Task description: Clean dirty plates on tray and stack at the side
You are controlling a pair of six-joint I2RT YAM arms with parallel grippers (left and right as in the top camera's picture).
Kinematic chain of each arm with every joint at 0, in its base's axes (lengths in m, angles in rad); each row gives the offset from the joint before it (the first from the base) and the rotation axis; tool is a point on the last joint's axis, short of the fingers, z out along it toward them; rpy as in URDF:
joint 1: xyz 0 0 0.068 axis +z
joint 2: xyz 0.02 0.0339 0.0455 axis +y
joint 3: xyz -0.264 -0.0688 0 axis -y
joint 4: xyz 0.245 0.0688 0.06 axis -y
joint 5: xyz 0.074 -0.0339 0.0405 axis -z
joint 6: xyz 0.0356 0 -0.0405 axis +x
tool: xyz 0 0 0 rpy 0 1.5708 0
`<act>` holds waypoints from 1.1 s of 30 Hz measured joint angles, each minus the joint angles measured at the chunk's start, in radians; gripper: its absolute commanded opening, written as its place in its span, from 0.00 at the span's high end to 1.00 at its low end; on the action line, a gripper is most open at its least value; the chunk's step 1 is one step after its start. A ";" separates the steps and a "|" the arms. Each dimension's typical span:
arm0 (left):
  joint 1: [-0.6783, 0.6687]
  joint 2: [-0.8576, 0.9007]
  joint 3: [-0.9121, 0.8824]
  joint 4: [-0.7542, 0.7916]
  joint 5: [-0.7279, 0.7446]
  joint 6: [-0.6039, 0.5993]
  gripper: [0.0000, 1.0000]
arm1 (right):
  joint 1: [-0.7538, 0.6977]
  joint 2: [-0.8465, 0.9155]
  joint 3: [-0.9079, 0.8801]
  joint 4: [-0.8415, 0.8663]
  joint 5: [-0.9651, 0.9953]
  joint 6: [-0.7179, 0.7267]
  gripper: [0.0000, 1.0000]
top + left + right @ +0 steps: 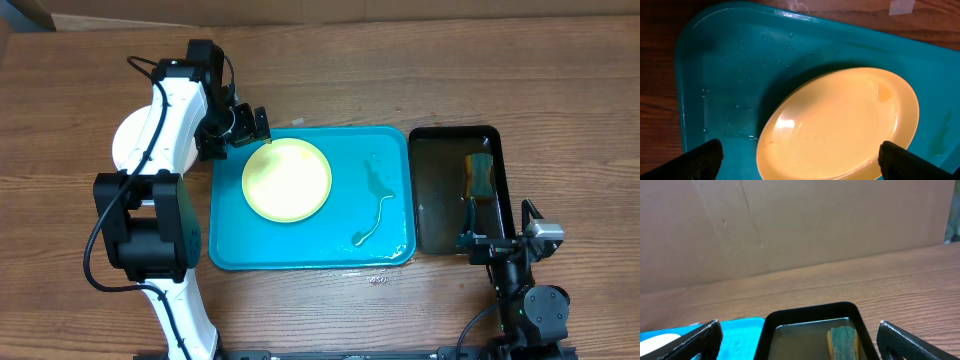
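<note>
One lime green plate (287, 180) with a pale centre lies flat in the left half of the turquoise tray (385, 250). My left gripper (238, 134) hovers open over the tray's far left corner, beside the plate's rim. In the left wrist view the plate (840, 125) fills the space between the two dark fingertips (700, 160), and the left gripper (800, 165) grips nothing. A white plate (125, 142) rests on the table left of the tray, partly hidden by the left arm. My right gripper (493, 238) stands open and empty at the near end of the black tray.
The black tray (425, 190), right of the turquoise tray, holds shallow water and a yellow-green sponge (481, 175), also seen in the right wrist view (842, 342). Water drops and a thin greenish streak (378, 208) lie on the turquoise tray's right half. A cardboard wall (800, 225) stands behind the table.
</note>
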 measured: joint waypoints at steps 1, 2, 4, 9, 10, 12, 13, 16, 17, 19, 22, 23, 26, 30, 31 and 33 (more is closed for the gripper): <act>0.000 0.000 0.000 0.000 0.000 0.000 0.00 | 0.000 0.000 0.000 0.000 -0.001 -0.001 0.00; 0.000 0.000 0.000 0.000 0.000 0.000 0.00 | 0.000 0.000 0.000 0.000 -0.002 -0.001 0.00; 0.000 0.000 0.000 0.000 0.000 0.000 0.00 | 0.000 0.000 0.000 0.000 -0.006 -0.009 0.00; 0.000 0.000 0.000 0.000 0.000 0.000 0.00 | 0.000 0.000 0.000 -0.006 -0.044 -0.107 0.00; 0.000 0.000 0.000 0.000 0.000 0.000 0.00 | 0.000 0.000 0.000 -0.008 -0.052 -0.126 0.00; 0.000 0.000 0.000 0.000 0.000 0.000 0.00 | 0.000 0.000 0.000 -0.009 -0.063 -0.153 0.00; 0.000 0.000 0.000 0.000 0.000 0.000 0.00 | 0.000 0.000 0.000 -0.008 -0.067 -0.166 0.00; 0.000 0.000 0.000 0.000 0.000 0.000 0.00 | 0.000 0.000 0.000 -0.009 -0.079 -0.184 0.00; 0.000 0.000 0.000 0.000 0.000 0.000 0.00 | 0.000 0.000 0.000 -0.009 -0.081 -0.187 0.00; 0.000 0.000 0.000 0.000 0.000 0.000 0.00 | 0.000 0.000 0.000 -0.009 -0.086 -0.192 0.00; 0.000 0.000 0.000 0.000 0.000 0.000 0.00 | 0.000 0.000 0.000 -0.009 -0.089 -0.196 0.00; 0.000 0.000 0.000 0.000 0.000 0.000 0.00 | 0.000 0.000 0.000 -0.008 -0.089 -0.196 0.00; 0.000 0.000 0.000 0.000 0.000 0.000 0.00 | 0.000 0.000 0.000 -0.009 -0.090 -0.198 0.00; 0.000 0.000 0.000 0.000 0.000 0.000 0.00 | 0.000 0.000 0.000 -0.009 -0.090 -0.200 0.00; 0.000 0.000 0.000 0.000 0.000 0.000 0.00 | 0.000 0.000 0.000 -0.009 -0.089 -0.200 0.00; 0.000 0.000 0.000 0.000 0.000 0.000 0.00 | 0.000 0.000 0.000 -0.009 -0.089 -0.202 0.00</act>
